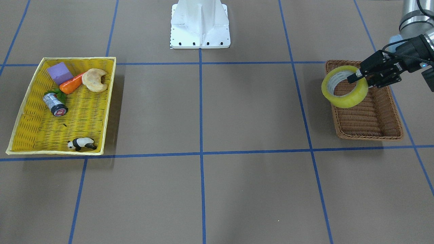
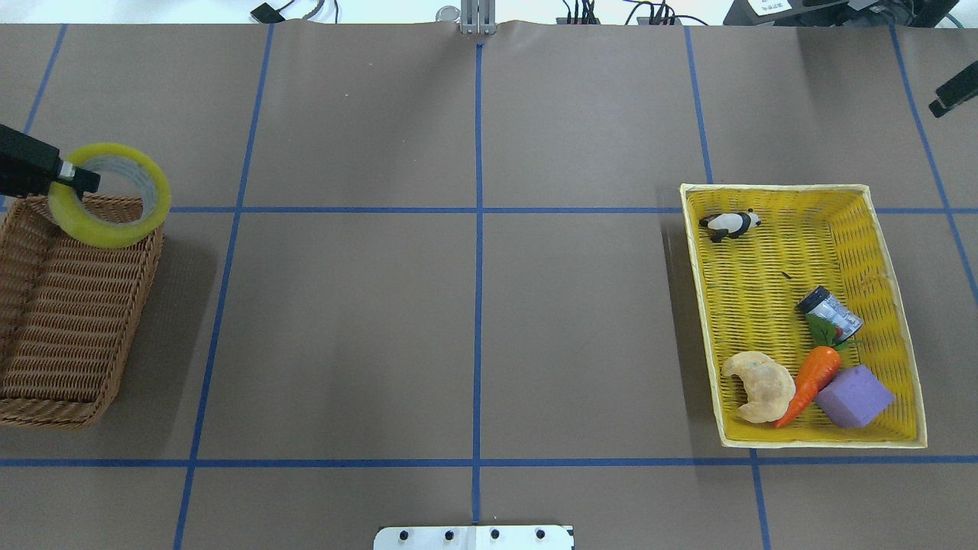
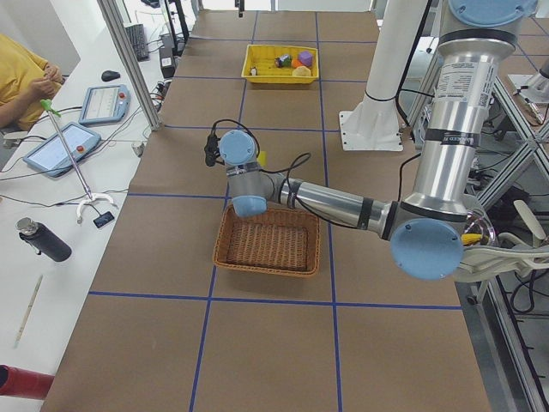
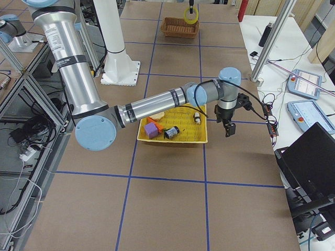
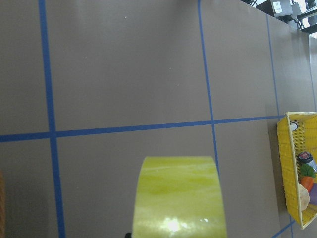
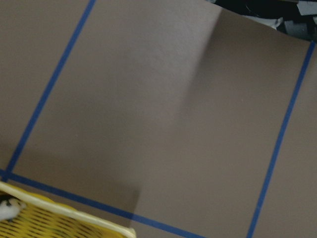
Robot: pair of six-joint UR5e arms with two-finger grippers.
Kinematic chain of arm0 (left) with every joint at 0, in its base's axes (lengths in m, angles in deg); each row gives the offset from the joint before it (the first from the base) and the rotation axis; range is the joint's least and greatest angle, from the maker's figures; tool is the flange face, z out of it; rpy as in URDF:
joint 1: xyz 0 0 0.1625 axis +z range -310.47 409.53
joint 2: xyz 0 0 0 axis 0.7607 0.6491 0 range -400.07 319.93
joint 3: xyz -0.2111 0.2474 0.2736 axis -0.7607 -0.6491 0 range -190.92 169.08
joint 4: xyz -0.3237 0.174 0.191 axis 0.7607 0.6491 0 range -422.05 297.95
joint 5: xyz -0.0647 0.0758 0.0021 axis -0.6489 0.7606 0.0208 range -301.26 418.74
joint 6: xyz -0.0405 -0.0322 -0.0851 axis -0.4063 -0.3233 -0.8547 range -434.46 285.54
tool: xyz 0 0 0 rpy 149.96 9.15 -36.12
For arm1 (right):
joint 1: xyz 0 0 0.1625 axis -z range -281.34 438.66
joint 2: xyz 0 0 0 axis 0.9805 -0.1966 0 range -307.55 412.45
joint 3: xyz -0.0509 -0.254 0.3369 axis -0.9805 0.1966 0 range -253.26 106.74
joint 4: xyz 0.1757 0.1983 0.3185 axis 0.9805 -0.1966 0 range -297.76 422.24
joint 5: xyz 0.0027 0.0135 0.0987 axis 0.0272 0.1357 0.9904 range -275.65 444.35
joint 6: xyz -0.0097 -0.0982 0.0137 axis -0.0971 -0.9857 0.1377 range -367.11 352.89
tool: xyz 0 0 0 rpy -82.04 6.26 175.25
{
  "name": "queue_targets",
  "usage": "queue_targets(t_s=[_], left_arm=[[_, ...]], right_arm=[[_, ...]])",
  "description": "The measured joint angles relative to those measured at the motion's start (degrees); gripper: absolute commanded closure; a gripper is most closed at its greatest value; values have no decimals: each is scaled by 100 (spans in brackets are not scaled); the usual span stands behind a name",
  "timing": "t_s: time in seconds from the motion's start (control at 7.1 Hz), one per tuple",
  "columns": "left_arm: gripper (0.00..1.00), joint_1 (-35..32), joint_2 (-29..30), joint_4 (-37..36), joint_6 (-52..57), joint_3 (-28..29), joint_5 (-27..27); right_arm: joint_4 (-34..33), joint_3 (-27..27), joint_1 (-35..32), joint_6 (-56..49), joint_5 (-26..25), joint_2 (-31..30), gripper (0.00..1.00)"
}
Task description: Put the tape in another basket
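The tape [image 1: 344, 99] is a wide yellow translucent roll with a white core. My left gripper [image 1: 356, 77] is shut on its rim, one finger inside the ring. It holds the roll in the air over the corner of the brown wicker basket [image 1: 369, 118] that lies far from the robot and to my left. The overhead view shows the same: tape [image 2: 108, 231], left gripper [image 2: 76, 182], brown basket [image 2: 61, 305]. The tape fills the bottom of the left wrist view [image 5: 176, 198]. My right gripper [image 2: 953, 88] hangs beyond the yellow basket [image 2: 756, 290]; I cannot tell whether it is open or shut.
The yellow basket [image 1: 84, 112] holds a silver can [image 1: 55, 104], a carrot [image 1: 70, 84], a purple block [image 1: 59, 73], a croissant [image 1: 95, 80] and a toy panda [image 1: 80, 144]. The robot's white base [image 1: 200, 23] stands at the table's middle edge.
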Motion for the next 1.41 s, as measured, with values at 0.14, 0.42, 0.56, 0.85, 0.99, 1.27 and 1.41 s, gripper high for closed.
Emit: queue_targets(t_s=[0.14, 0.42, 0.56, 0.85, 0.99, 1.27, 1.41], left_arm=[[100, -10, -289, 480, 8, 206, -30], [100, -1, -516, 1729, 12, 1187, -40], [100, 6, -533, 2263, 12, 1684, -39], [44, 19, -508, 2687, 35, 2096, -27], [2, 29, -469, 2751, 80, 2152, -8], [1, 43, -430, 2900, 217, 2321, 24], [1, 45, -408, 2953, 248, 2387, 29]], right_arm=[[-9, -8, -327, -377, 227, -270, 0], [-18, -17, -632, -662, 397, -529, 0], [-20, -16, -687, -692, 413, -588, 0], [7, -16, -751, -705, 413, -697, 0], [22, -19, -759, -706, 387, -731, 0], [31, -20, -760, -706, 363, -762, 0], [34, -23, -760, -706, 360, -769, 0]])
